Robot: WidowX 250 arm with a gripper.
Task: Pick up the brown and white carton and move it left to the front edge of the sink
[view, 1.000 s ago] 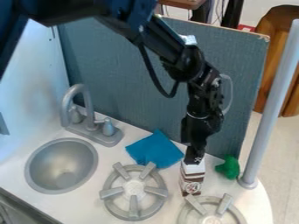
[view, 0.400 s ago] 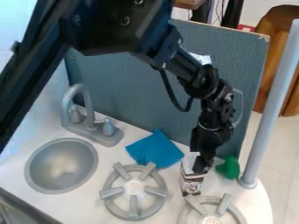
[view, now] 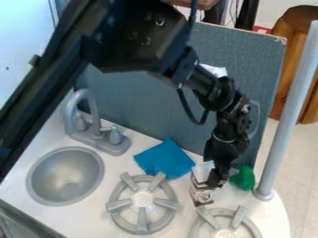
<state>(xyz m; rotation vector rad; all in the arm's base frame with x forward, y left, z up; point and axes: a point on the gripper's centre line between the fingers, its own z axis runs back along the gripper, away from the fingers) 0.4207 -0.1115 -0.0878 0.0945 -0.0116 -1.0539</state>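
In the camera view, the black gripper [view: 216, 180] hangs at the upper right side of a brown-and-white, box-shaped carton [view: 202, 194] with a pale top; whether it touches is unclear. I cannot tell whether the claw is wide, narrow or closed on anything. The carton stands behind the right-hand round grey burner [view: 225, 224], near a lumpy green object [view: 246, 178]. It looks light, stiff-walled and fairly smooth, probably crushable under a hard squeeze; its flat sides, about mid-height, seem the best hold. The white countertop [view: 93, 211] also carries a flat blue cloth [view: 164, 159]. A blue-grey upright panel [view: 146, 100] backs it, with pale floor [view: 287, 160] and brown wooden furniture [view: 299, 60] beyond.
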